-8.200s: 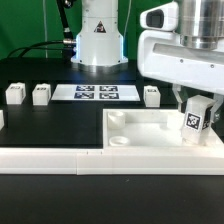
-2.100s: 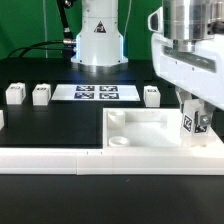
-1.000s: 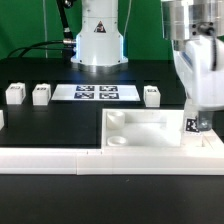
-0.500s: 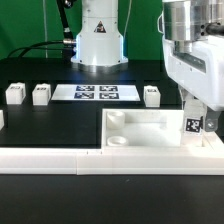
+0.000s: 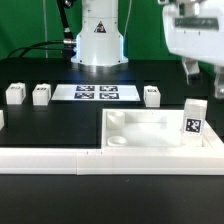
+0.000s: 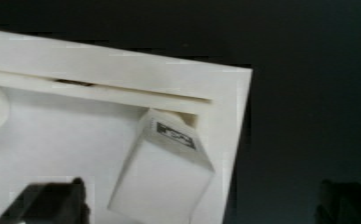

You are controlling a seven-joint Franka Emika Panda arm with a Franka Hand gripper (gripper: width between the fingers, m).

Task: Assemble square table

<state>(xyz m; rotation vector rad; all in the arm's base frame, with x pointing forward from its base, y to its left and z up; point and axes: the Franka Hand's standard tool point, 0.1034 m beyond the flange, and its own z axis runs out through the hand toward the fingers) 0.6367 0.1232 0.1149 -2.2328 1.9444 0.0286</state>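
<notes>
White leg (image 5: 194, 122) upright in the tray top's (image 5: 152, 128) corner, exterior view's right, hard against the rim. I see end effector (image 5: 204, 74) spread, empty, hanging clear above it.

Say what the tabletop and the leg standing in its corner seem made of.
Tabletop: likely moulded white plastic, smooth, faintly glossy; straight rim and socket suggest moulding. Leg: seemingly the same white plastic, matte; its black-and-white tag looks like a printed sticker, though too small to confirm.
</notes>
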